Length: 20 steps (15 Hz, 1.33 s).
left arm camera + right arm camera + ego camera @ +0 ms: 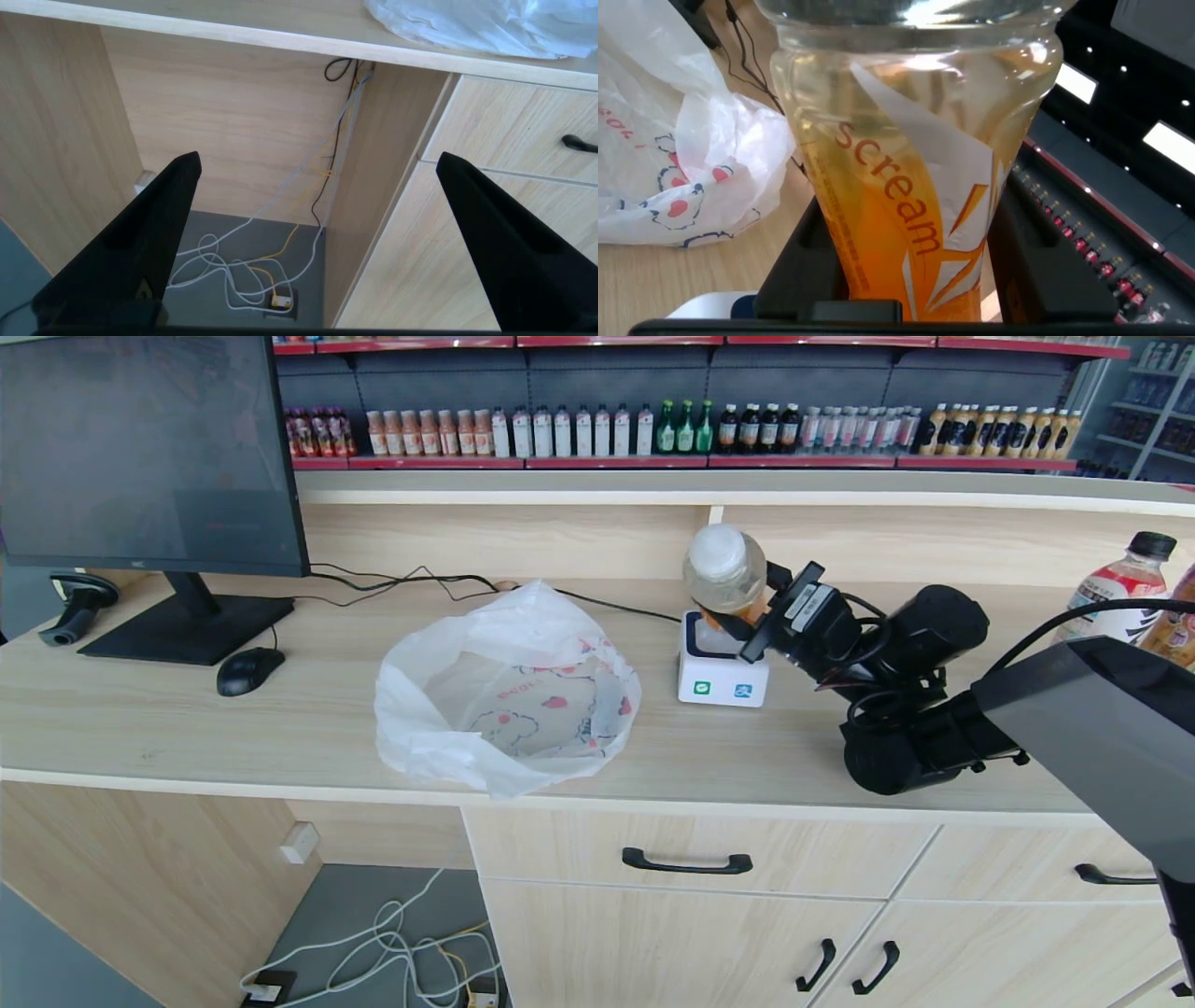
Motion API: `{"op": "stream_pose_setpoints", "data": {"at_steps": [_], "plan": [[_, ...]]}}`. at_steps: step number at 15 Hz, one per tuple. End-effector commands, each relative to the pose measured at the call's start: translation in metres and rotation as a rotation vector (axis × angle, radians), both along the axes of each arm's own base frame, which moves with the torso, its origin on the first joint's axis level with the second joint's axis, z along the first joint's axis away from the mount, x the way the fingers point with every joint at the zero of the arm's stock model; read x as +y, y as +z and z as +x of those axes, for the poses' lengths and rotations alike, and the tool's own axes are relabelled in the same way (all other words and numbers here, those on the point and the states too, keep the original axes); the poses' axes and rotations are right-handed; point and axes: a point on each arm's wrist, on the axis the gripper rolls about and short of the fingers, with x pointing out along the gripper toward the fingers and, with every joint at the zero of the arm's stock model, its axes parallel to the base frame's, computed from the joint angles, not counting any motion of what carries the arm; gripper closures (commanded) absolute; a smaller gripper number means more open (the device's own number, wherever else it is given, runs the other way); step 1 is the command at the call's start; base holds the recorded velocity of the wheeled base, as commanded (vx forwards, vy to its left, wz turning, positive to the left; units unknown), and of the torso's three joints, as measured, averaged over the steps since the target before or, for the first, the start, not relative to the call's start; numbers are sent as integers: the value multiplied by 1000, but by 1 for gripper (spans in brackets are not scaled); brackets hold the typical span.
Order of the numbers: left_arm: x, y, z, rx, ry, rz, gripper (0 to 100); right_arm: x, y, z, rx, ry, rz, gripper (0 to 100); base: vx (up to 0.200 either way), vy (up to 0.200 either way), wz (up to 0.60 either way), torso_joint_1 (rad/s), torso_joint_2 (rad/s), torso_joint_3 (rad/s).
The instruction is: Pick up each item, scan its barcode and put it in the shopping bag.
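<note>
The clear bottle (724, 569) of orange drink lies tipped over the white scanner (724, 681), my right claw (756, 616) clamped on it; my left claw (316, 159) stands apart.

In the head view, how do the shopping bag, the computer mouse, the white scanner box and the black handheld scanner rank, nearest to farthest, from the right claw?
From the right claw, shut on a bottle:
1. white scanner box, just below the claw.
2. shopping bag, mid-counter, to the robot's left.
3. computer mouse, farther left.
4. black handheld scanner, far left.
</note>
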Motion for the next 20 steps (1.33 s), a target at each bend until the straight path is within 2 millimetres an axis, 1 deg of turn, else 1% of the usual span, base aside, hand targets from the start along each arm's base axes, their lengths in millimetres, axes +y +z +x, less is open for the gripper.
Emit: {"op": "stream_pose_setpoints", "data": {"at_steps": [1, 3, 4, 6, 7, 9, 10, 11, 13, 14, 15, 17, 19, 20], "plan": [[0, 0, 0, 2, 0, -1, 0, 0, 4, -5, 7, 6, 4, 100, 0, 0, 0, 0, 0, 0], [0, 0, 0, 2, 0, -1, 0, 0, 7, -6, 31, -8, 41, 100, 0, 0, 0, 0, 0, 0], [0, 0, 0, 2, 0, -1, 0, 5, 12, -9, 66, -17, 98, 100, 0, 0, 0, 0, 0, 0], [0, 0, 0, 3, 0, -1, 0, 6, 18, -12, 96, -32, 156, 100, 0, 0, 0, 0, 0, 0], [0, 0, 0, 5, 0, -1, 0, 7, 23, -18, 117, -43, 190, 100, 0, 0, 0, 0, 0, 0], [0, 0, 0, 3, 0, 2, 0, 7, 20, -33, 204, -50, 230, 100, 0, 0, 0, 0, 0, 0], [0, 0, 0, 3, 0, 2, 0, 6, 20, -36, 224, -56, 239, 100, 0, 0, 0, 0, 0, 0], [0, 0, 0, 5, 0, 2, 0, -1, 24, -50, 271, -76, 272, 100, 0, 0, 0, 0, 0, 0], [0, 0, 0, 5, 0, 4, 0, -6, 30, -65, 330, -100, 350, 100, 0, 0, 0, 0, 0, 0], [0, 0, 0, 5, 0, 2, 0, -12, 33, -78, 387, -150, 442, 100, 0, 0, 0, 0, 0, 0], [0, 0, 0, 6, 1, 2, 0, -15, 36, -85, 410, -159, 483, 100, 0, 0, 0, 0, 0, 0], [0, 0, 0, 6, 0, 4, 0, -14, 41, -98, 445, -162, 550, 100, 0, 0, 0, 0, 0, 0], [0, 0, 0, 6, 0, 2, 0, -6, 40, -109, 483, -158, 585, 100, 0, 0, 0, 0, 0, 0], [0, 0, 0, 6, 0, 2, 0, -6, 39, -110, 488, -161, 587, 100, 0, 0, 0, 0, 0, 0]]}}
